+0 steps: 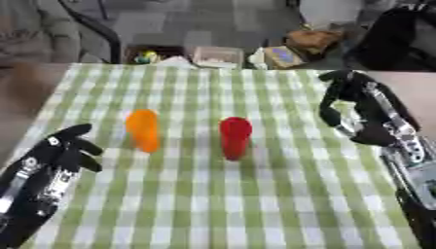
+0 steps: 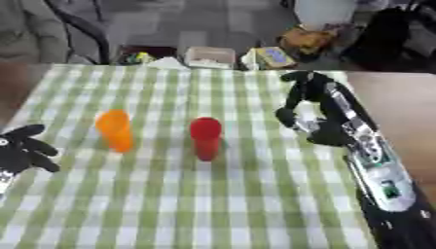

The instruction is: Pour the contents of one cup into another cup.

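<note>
Presently both cups stand upright mid-cloth, apart: orange cup (image 1: 143,129) left, red cup (image 1: 235,137) right. Right hand (image 1: 356,113) hovers beside red, fingers relaxed, empty. Left hand (image 1: 61,154) idle, open. Approach red side-on, wrap low, keep upright until lifted.

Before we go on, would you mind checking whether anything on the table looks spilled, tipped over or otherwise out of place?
Nothing stands out. The orange cup and the red cup both stand upright, apart, on the checked cloth, with no spill visible. The left hand and right hand touch neither.
</note>
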Available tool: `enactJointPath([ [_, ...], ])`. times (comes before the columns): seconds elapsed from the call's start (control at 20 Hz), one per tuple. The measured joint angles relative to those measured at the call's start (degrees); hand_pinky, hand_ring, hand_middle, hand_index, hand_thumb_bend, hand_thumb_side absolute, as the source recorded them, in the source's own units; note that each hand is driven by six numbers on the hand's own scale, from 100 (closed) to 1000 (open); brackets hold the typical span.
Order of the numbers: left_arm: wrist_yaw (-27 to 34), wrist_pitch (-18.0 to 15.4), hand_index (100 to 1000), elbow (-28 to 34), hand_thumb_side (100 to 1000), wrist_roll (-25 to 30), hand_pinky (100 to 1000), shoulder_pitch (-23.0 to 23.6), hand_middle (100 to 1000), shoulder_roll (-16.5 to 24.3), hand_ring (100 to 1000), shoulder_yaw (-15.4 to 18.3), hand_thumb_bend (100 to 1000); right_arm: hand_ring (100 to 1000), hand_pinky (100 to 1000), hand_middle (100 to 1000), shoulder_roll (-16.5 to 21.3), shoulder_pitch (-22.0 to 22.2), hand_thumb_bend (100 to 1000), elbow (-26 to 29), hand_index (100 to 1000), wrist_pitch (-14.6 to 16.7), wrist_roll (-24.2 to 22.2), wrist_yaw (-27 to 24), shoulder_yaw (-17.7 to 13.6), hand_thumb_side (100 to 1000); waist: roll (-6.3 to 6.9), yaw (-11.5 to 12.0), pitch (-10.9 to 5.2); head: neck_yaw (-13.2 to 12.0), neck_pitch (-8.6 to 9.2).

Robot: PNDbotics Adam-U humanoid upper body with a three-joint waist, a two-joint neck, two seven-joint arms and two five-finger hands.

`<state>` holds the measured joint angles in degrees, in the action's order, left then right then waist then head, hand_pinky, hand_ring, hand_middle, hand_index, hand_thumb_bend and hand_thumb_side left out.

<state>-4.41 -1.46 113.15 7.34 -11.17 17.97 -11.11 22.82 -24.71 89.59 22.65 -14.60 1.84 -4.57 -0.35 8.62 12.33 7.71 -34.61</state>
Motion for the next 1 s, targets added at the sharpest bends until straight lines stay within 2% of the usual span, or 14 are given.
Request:
enactJointPath([
  [0.2,0.02,0.13,881,0.00,777,-0.17,638,0.00,598,0.00,552,0.00,115,475,468,437,0.00,0.00,533,-0.01,804,-0.01,0.01,0.00,0.00,524,0.00,0.00,0.00,0.00,0.01],
  [0.4,0.05,0.08,881,0.00,808,-0.23,638,0.00,598,0.00,552,0.00,212,475,467,437,0.00,0.00,541,-0.03,810,-0.03,0.00,0.00,0.00,518,0.00,-0.04,0.00,0.00,0.13],
  [0.45,0.07,0.08,882,-0.01,829,-0.24,639,0.00,599,0.00,553,0.00,318,476,466,438,0.00,0.00,548,-0.06,819,-0.04,-0.01,0.00,0.00,520,0.00,-0.04,0.00,0.00,0.20],
  [0.5,0.09,0.07,882,-0.02,831,-0.24,639,0.00,599,0.00,553,0.00,330,476,466,438,0.00,0.00,549,-0.14,819,-0.06,-0.04,0.00,0.00,520,0.00,-0.04,0.00,0.00,0.23],
  [0.6,0.10,0.07,882,-0.12,893,-0.23,641,0.00,600,0.00,555,0.00,511,477,466,439,0.00,0.00,556,-0.32,828,-0.14,-0.14,0.00,0.00,523,0.00,-0.04,0.00,0.00,0.29],
  [0.7,0.10,0.07,883,-0.35,1000,-0.23,649,0.00,605,0.00,561,0.00,758,477,466,440,0.00,0.00,556,-0.35,832,-0.22,-0.27,0.00,0.00,525,0.01,-0.05,0.00,0.00,0.40],
  [0.75,0.11,0.07,885,-0.36,1000,-0.23,659,0.00,608,0.00,566,0.00,802,477,466,440,0.00,0.00,556,-0.36,833,-0.23,-0.29,0.00,0.00,525,0.01,-0.06,0.00,0.00,0.41],
  [1.0,2.11,1.62,888,-0.85,1000,-1.71,706,0.00,608,-0.01,581,0.02,797,477,466,440,0.00,0.00,553,-0.39,835,-0.29,-0.40,0.00,0.00,526,0.02,-0.07,0.00,0.05,0.44],
])
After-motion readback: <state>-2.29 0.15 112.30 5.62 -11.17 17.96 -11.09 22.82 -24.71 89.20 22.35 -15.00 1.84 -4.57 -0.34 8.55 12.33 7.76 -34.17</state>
